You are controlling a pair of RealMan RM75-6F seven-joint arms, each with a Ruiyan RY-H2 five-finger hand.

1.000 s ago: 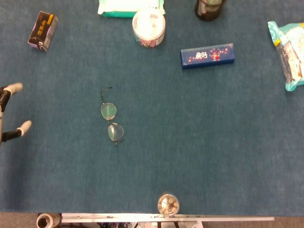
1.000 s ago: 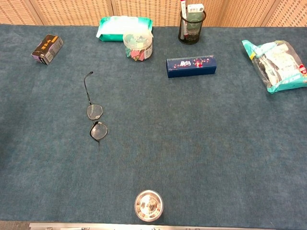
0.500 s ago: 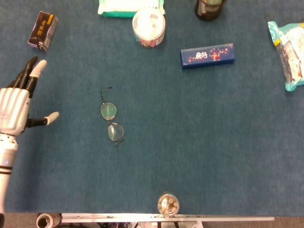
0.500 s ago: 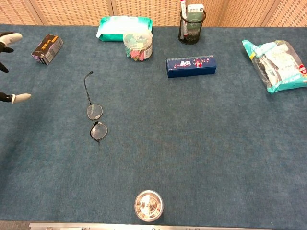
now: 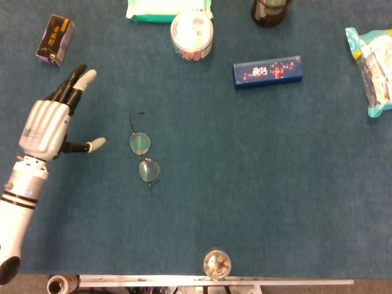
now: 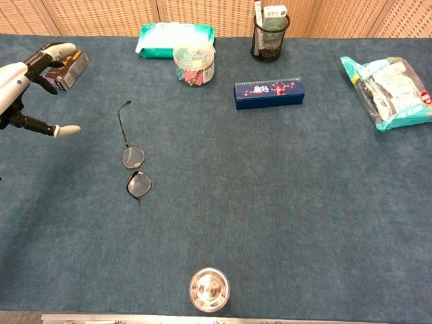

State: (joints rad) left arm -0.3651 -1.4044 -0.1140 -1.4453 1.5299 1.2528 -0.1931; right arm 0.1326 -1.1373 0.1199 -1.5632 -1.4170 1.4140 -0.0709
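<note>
My left hand (image 5: 54, 119) (image 6: 27, 81) hovers over the left part of the blue cloth with its fingers spread and nothing in it. Its thumb reaches toward a pair of thin-framed glasses (image 5: 143, 155) (image 6: 134, 164), which lie flat a short way to its right, one temple arm unfolded. A small dark box (image 5: 55, 39) (image 6: 67, 68) lies just beyond the fingertips at the far left. My right hand appears in neither view.
Along the far edge stand a green wipes pack (image 6: 174, 31), a round clear tub (image 6: 194, 62) and a pen cup (image 6: 270, 34). A blue oblong box (image 6: 268, 92) lies mid-table, a snack bag (image 6: 391, 91) at the right, a metal cup (image 6: 209, 289) at the near edge.
My left hand has come in from the left edge, moving right and away from me toward the glasses, fingers still spread. Nothing on the table has shifted.
</note>
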